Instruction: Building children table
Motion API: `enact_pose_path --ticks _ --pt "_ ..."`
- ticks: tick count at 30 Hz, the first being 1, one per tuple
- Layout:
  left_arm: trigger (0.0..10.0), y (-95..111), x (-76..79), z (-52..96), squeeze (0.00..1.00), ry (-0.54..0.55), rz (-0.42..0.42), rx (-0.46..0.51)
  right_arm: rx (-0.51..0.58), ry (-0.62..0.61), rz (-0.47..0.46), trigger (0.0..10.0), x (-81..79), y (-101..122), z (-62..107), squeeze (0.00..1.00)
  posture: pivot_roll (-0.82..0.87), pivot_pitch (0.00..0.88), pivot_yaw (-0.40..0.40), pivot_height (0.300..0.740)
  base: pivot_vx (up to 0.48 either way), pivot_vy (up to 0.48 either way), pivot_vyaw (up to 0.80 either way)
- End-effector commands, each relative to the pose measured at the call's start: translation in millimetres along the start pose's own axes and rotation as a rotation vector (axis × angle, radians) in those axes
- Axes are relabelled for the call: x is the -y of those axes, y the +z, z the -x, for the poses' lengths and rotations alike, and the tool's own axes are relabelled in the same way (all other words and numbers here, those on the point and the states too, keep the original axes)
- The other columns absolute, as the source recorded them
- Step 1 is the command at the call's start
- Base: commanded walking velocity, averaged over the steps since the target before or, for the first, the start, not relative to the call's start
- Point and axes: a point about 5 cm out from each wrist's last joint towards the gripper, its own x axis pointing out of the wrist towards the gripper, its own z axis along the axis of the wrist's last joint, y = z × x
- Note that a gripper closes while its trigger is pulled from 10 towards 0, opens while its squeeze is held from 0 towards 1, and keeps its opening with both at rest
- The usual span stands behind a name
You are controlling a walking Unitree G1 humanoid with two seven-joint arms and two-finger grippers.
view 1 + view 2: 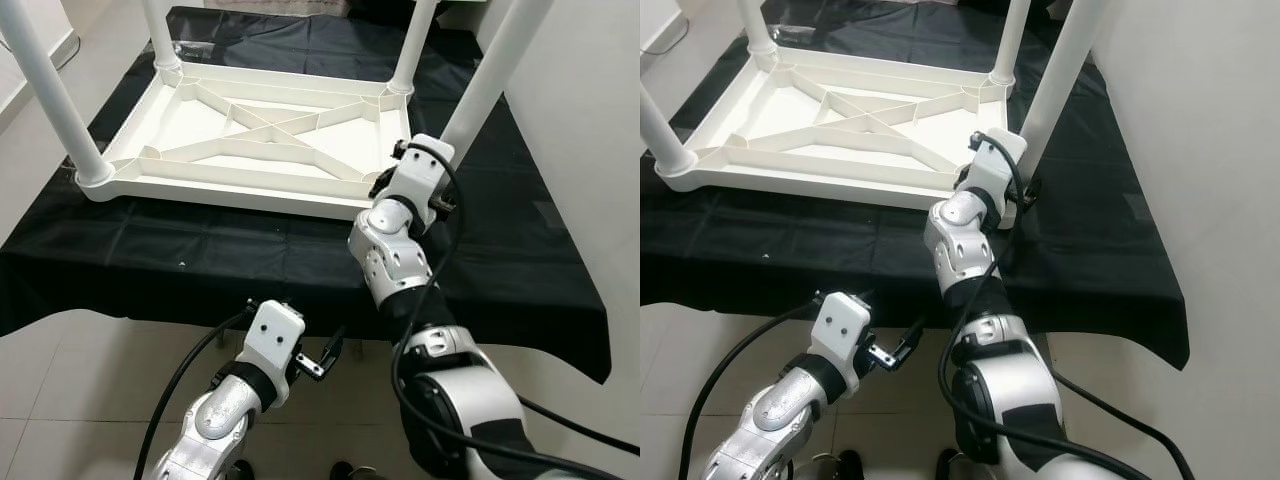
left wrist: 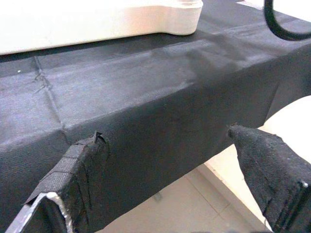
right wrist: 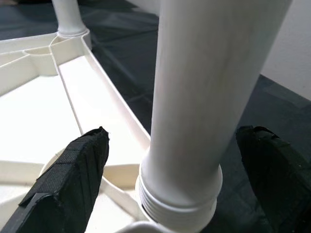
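A white children's table (image 1: pixel 250 130) lies upside down on a black-covered bench, its ribbed underside facing up. All four white legs stand upright in its corners. The near right leg (image 3: pixel 204 73) is seated in its corner socket, with a threaded collar showing at its base. My right gripper (image 3: pixel 174 130) is open at that leg's base, one black finger on each side and a gap to the leg on both. My left gripper (image 2: pixel 165 132) is open and holds nothing. It hangs low in front of the bench's draped front edge, below the tabletop's near right corner.
The black cloth (image 1: pixel 200 260) hangs over the bench's front edge. Beige tiled floor (image 1: pixel 60 370) lies in front and to the left. A white wall (image 1: pixel 590 120) stands close on the right. My right arm's cable (image 1: pixel 455 230) loops beside the near right leg.
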Motion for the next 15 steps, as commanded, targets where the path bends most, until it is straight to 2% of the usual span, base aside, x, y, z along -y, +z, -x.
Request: enact_pose_path --ticks 1,8,15 --pt "10.0 -5 0.6 1.8 0.00 -0.007 -0.008 -0.016 -0.011 0.012 0.021 10.0 -0.6 -5 2.7 0.00 0.10 0.168 -0.075 0.740 0.000 0.000 0.00" --pt "10.0 -9 -3.7 0.5 0.00 -0.001 -0.015 -0.020 -0.035 0.068 0.067 10.0 7.2 -16 10.3 0.00 0.10 0.150 -0.071 0.740 0.000 0.000 0.00" --pt "10.0 -15 -8.4 -0.2 0.00 -0.004 -0.030 -0.028 -0.059 0.131 0.141 10.0 38.8 -33 21.6 0.00 0.09 0.120 -0.063 0.740 0.000 0.000 0.00"
